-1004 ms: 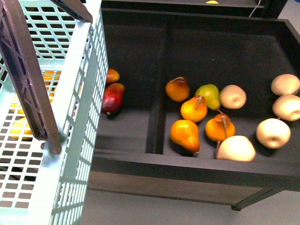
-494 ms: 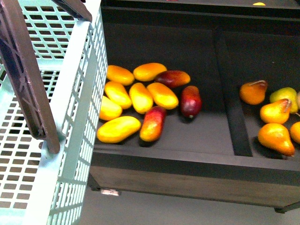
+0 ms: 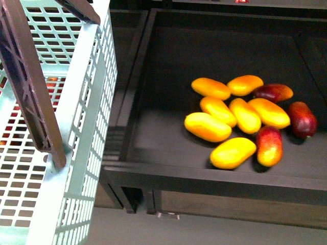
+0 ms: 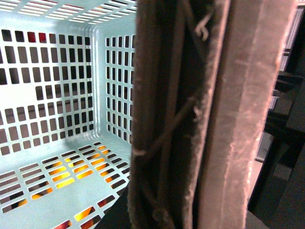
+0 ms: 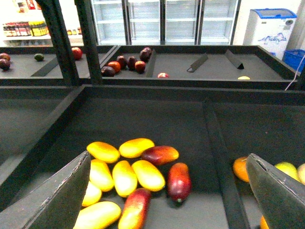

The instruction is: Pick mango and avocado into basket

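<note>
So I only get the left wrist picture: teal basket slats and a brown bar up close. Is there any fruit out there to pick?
Observer: Yes. The front view shows mangoes lying in a black tray right of the basket.
Operator: Is the other gripper holding one?
Observer: No. The right gripper is open and empty, mangoes ahead of it.
Operator: Any avocado?
Observer: The right wrist view shows one small green fruit on a far shelf, too small to name.

Yellow-orange mangoes (image 3: 207, 126) lie clustered, apart from the pale teal basket (image 3: 76, 102)
</note>
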Robot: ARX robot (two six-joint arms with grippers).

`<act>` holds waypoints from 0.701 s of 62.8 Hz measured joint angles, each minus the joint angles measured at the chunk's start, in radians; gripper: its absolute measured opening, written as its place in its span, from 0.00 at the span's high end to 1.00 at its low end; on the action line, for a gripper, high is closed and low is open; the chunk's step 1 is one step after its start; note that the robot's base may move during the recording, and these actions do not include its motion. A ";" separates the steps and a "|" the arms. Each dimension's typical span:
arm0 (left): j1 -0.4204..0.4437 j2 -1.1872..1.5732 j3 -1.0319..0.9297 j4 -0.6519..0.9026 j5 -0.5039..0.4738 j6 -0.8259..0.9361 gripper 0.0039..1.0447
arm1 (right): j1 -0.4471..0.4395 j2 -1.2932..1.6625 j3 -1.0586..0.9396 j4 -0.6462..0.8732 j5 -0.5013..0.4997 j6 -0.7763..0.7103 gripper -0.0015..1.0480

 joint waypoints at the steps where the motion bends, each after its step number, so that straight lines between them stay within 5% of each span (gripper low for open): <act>1: 0.000 0.000 0.000 0.000 0.000 0.000 0.86 | 0.000 -0.001 0.000 0.001 0.001 0.000 0.08; 44: 0.000 0.001 0.000 0.000 0.001 -0.001 0.86 | 0.000 0.000 0.000 0.001 0.000 0.000 0.08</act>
